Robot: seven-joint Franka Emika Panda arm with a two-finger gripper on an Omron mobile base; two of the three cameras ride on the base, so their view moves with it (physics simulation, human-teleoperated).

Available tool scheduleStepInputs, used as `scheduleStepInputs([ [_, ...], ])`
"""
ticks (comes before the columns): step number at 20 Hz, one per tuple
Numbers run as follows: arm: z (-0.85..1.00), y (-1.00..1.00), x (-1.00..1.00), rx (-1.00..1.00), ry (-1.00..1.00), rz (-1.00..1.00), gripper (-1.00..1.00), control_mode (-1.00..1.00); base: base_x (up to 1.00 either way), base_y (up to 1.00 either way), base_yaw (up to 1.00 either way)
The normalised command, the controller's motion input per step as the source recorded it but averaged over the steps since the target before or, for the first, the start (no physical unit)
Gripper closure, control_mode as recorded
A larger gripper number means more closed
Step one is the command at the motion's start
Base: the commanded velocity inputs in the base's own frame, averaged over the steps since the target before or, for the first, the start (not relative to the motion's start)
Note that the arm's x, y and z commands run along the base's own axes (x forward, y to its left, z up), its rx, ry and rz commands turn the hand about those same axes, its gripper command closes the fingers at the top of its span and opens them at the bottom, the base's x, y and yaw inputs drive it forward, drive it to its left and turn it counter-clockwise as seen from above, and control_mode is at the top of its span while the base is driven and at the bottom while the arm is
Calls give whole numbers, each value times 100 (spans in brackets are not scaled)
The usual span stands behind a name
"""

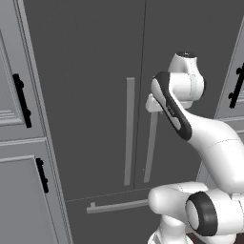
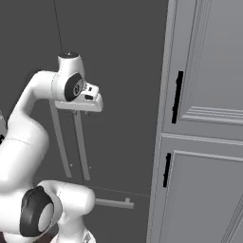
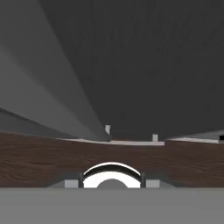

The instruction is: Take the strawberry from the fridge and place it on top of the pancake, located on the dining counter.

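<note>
My arm (image 1: 209,143) fills the near corner, bent up toward the fridge (image 1: 95,71), whose doors are both shut. The gripper (image 2: 88,102) sits right at the top of the right door's handle (image 2: 81,147), at about 10 o'clock in the right base view. Its jaws are apart. Grey cabinets (image 2: 209,118) flank the fridge.

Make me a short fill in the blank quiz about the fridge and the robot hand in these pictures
1. Both doors of the fridge are ____.
2. The gripper is up against the fridge's ____ door handle.
3. The bar on the bottom drawer runs ____.
4. The cabinet handles are coloured ____.

Missing words: closed; right; horizontally; black
</note>
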Motion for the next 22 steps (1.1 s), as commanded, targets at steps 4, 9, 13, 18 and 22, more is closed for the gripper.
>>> scheduleStepInputs([
  [4,0,0,-33,0,-4,0,-100,-100,0,0,0],
  [9,3,11,-89,0,-22,-1,-100,-100,0,0,0],
  [13,17,2,-92,0,-25,-6,-100,-100,0,0,0],
  [18,4,0,-54,0,-20,-5,-100,-100,0,0,0],
  [22,18,0,-21,0,-14,-6,-100,-100,0,0,0],
])
